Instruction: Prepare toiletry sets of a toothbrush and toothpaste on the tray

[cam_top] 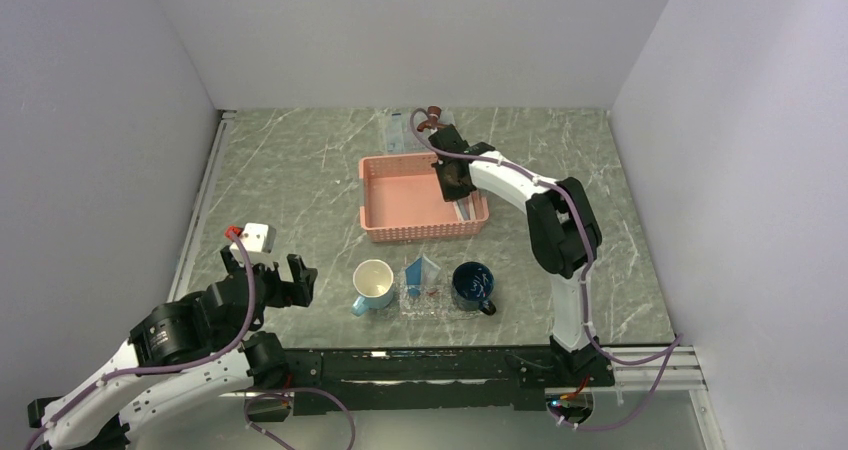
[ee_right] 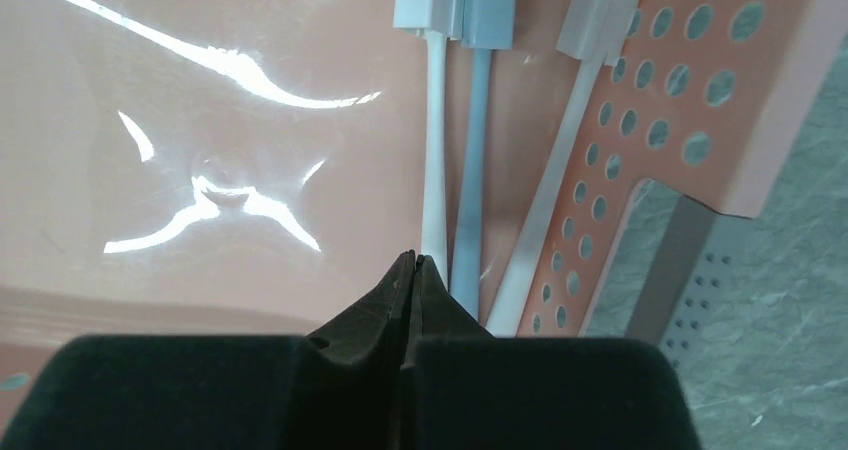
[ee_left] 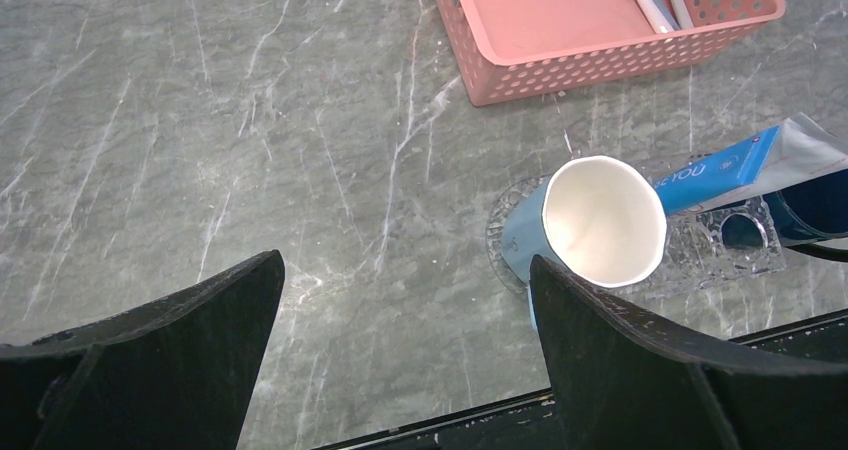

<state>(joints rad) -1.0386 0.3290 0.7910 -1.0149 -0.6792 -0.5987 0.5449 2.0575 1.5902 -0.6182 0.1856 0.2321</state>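
Three toothbrushes lie side by side along the right wall of the pink basket [ee_right: 150, 120]: a white one [ee_right: 434, 150], a light-blue one [ee_right: 478, 160] and a pale one [ee_right: 560, 170]. My right gripper [ee_right: 413, 260] is shut and empty inside the basket, its tips just left of the white toothbrush's handle; it also shows in the top view [cam_top: 455, 182]. A blue and a white toothpaste tube [cam_top: 422, 270] stand leaning in the small clear tray [cam_top: 425, 305]; both show in the left wrist view. My left gripper [ee_left: 405, 260] is open and empty over bare table, left of the cups.
A cup, pale blue outside and white inside [cam_top: 372, 285], stands left of the small tray, and a dark blue mug [cam_top: 472, 285] stands on its right. A larger clear tray [cam_top: 400, 130] lies behind the basket. The table's near edge and rail run just below the cups.
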